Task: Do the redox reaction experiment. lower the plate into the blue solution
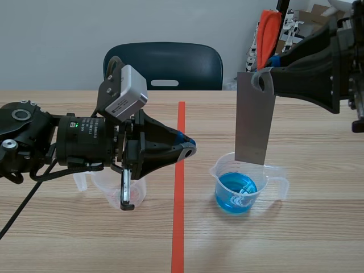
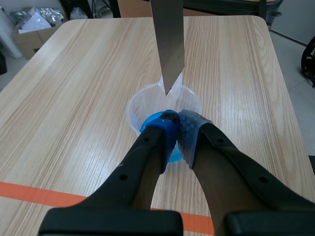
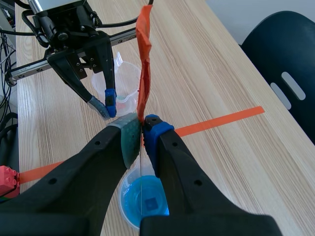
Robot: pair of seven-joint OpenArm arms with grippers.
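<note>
A grey metal plate (image 1: 254, 116) hangs upright from my right gripper (image 1: 264, 81), which is shut on its top edge. The plate's lower edge sits at about rim height of a clear beaker of blue solution (image 1: 236, 192), above the liquid. In the right wrist view the plate (image 3: 141, 191) shows edge-on between the fingers, over the blue solution (image 3: 147, 201). My left gripper (image 1: 190, 149) is shut on nothing, left of the beaker. In the left wrist view the gripper (image 2: 178, 129) points at the beaker (image 2: 142, 101), with the plate (image 2: 168, 39) hanging over it.
A second clear beaker (image 1: 122, 189) with a little pinkish liquid stands under the left arm, also seen as the beaker (image 3: 123, 78) in the right wrist view. A dark chair (image 1: 165, 65) stands beyond the table's far edge. A red block (image 3: 6, 179) lies near the table edge.
</note>
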